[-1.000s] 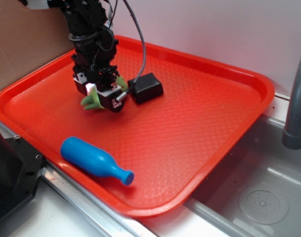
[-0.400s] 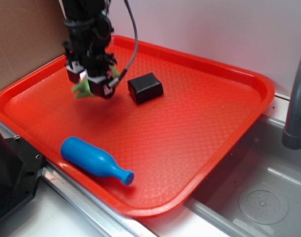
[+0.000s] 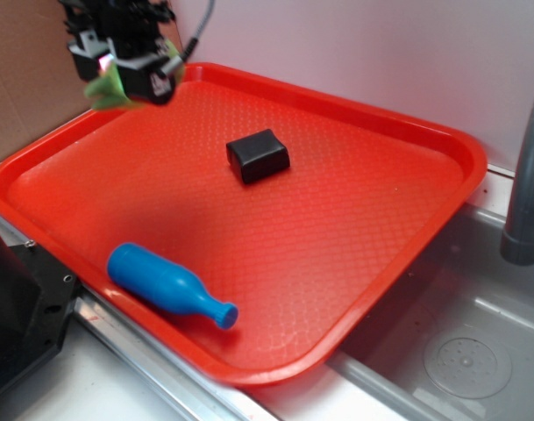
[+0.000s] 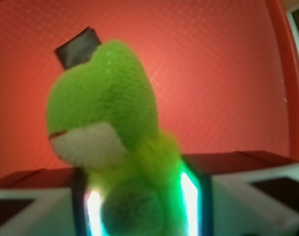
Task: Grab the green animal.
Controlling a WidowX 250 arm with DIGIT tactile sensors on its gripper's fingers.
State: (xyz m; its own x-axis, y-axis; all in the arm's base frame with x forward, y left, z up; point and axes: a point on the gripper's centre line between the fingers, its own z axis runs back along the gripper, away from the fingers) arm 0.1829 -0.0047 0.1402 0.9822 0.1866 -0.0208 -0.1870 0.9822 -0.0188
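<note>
green animal sat pinched between the two fingers of the gripper, held in the air above the far left corner of the red tray, at about ten o'clock from the tray's middle. in the wrist view its plush body bulged out between the glowing pads, head free above them. the black block lay on the tray at about four o'clock from the toy, well apart, and the blue bottle-shaped pin rested near the front rim. the soft fuzz looked squashy, so a loosening or jolted grip could have let it slip and drop.
</note>
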